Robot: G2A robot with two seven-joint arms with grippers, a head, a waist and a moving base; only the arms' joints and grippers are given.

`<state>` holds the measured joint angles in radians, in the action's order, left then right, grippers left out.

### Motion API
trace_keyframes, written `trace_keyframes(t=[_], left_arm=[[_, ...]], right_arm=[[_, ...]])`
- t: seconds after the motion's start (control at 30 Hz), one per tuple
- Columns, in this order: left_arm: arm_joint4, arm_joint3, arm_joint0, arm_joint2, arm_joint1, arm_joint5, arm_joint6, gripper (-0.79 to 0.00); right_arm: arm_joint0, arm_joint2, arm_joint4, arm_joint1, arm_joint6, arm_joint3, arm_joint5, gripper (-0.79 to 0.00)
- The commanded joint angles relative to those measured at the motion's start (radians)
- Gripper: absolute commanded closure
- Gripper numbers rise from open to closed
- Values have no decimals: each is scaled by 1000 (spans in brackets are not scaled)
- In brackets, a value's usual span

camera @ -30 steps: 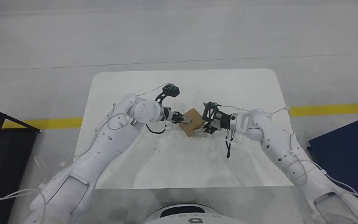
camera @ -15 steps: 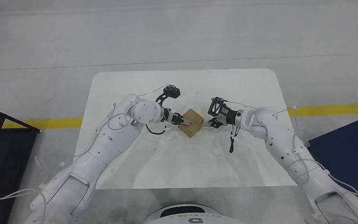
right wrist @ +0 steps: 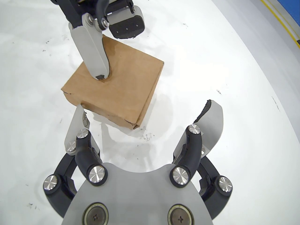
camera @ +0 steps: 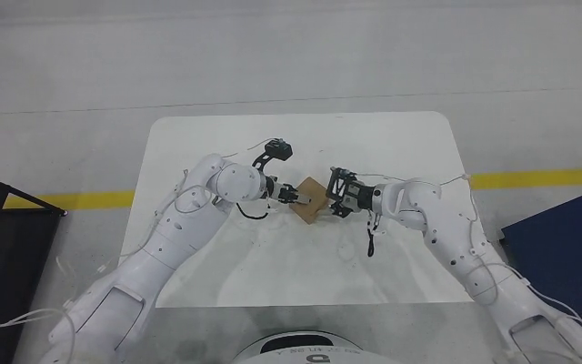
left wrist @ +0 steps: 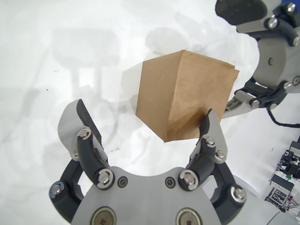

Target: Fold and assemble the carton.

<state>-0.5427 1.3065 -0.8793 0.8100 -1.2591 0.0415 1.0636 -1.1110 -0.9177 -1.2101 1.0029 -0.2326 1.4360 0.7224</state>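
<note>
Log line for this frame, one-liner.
carton: on table | left hand: open, fingertip pressing carton top | right hand: open, fingertip at carton side

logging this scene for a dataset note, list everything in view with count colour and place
carton: 1, brown, middle of the table, between the two grippers
table: 1, white, under the carton
floor line: 1, yellow, on the grey floor past both sides of the table
panel: 1, blue, on the floor to the robot's right
frame: 1, black, on the floor to the robot's left
left gripper: 1, grey and black, open, one fingertip on the carton
right gripper: 1, grey and black, open, at the carton's opposite side
</note>
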Motion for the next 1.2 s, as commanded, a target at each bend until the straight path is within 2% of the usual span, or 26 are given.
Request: trace_keyframes(t=[0.0,0.33,0.53,0.7,0.83,0.97,1.03,1.17], left_arm=[[-2,2,-4,1,1,-1,0,-785],[-7,17,-16,8,4,-1,11,-785],[6,22,-14,19,4,-4,-3,-785],[51,43,-10,113,18,-28,-71,-785],[12,86,-35,194,44,-34,-48,-785],[-17,132,-88,255,66,-40,-27,-785],[-18,152,-120,275,73,-42,-32,-785],[0,180,-185,300,81,-52,-61,-785]], right_arm=[[6,6,-2,3,-3,-2,0,-770],[17,-59,-27,-6,0,-49,-22,-770],[-4,-100,-60,-18,-18,-2,-25,-754],[-31,-129,-153,-40,-72,151,84,-748],[-38,-151,-237,-57,-122,280,194,-739],[-15,-151,-293,-64,-149,365,281,-683],[4,-127,-312,-65,-156,378,290,-640],[74,-16,-372,-66,-160,372,290,-653]])
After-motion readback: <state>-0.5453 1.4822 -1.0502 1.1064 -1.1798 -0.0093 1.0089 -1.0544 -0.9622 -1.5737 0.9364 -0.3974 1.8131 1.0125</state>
